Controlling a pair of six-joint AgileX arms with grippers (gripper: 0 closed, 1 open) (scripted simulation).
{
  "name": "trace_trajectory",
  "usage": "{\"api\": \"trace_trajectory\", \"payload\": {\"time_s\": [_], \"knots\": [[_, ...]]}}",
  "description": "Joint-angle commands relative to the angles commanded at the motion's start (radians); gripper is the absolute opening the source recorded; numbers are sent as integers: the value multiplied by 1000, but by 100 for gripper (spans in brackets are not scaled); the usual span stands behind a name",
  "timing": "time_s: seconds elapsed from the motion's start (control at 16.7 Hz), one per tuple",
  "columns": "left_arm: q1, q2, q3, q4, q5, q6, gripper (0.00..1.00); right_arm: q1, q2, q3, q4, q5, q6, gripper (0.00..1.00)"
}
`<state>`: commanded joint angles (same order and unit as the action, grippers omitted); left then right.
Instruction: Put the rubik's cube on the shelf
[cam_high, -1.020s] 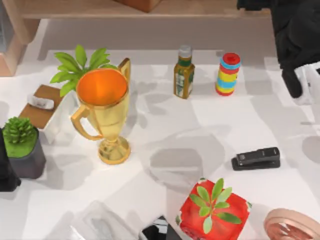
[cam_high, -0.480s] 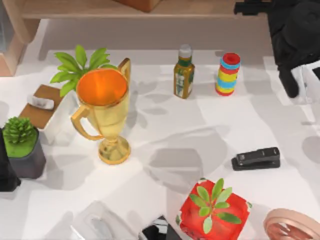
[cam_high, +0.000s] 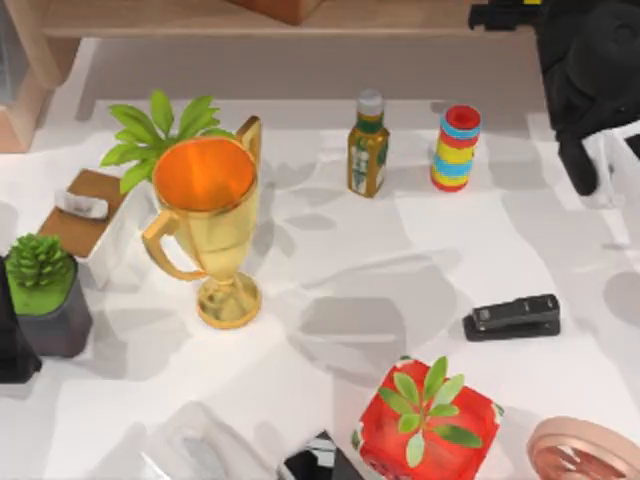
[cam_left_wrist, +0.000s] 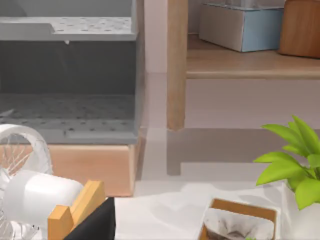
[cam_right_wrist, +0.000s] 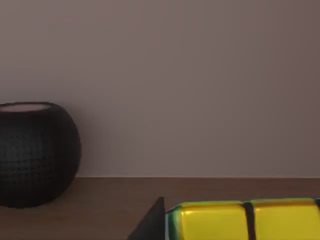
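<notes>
Near table edge: a red planter (cam_high: 428, 420) with green leaves is sitting at the front, with a pink round object (cam_high: 585, 452) beside it toward the right.
Middle of table: a black stapler (cam_high: 512, 316) is lying right of centre; a gold trophy (cam_high: 210, 225) is standing left of centre.
Far row: an olive-oil bottle (cam_high: 367, 146) and a striped cylinder (cam_high: 456, 148) are standing side by side, apart, just short of the shelf (cam_high: 250, 18).
Left arm: it is sitting parked at the table's left edge; its wrist camera is looking toward a shelf support post; jaw state cannot be told.
Right arm: it is reaching over the shelf at the far right.
Rubik's cube: its yellow face (cam_right_wrist: 245, 220) is showing close under the right wrist camera, just over the brown shelf board (cam_right_wrist: 100, 200), near a dark round speaker (cam_right_wrist: 35, 152).
Right jaws: a dark finger edge is lying against the cube, so it is probably being gripped; this cannot be confirmed.
Step, as judged: the cube is being placed on the shelf.
Risk: releasing while the cube is hanging above the board could make it bounce or roll off the edge; drifting sideways could knock the speaker.
</notes>
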<state>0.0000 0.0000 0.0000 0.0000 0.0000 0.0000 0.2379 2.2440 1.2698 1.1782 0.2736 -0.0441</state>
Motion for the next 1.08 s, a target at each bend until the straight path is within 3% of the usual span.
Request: {"api": "trace_trajectory", "payload": {"time_s": [0.12,0.18,0.78,1.08], "knots": [[0,0,0,0,0,0,100,0,0,0,0,0,0,98],[0,0,0,0,0,0,100,0,0,0,0,0,0,100],[0,0,0,0,0,0,100,3,-8,-11,7,-7,5,100],[0,0,0,0,0,0,100,-24,-133,-183,135,-119,132,100]]}}
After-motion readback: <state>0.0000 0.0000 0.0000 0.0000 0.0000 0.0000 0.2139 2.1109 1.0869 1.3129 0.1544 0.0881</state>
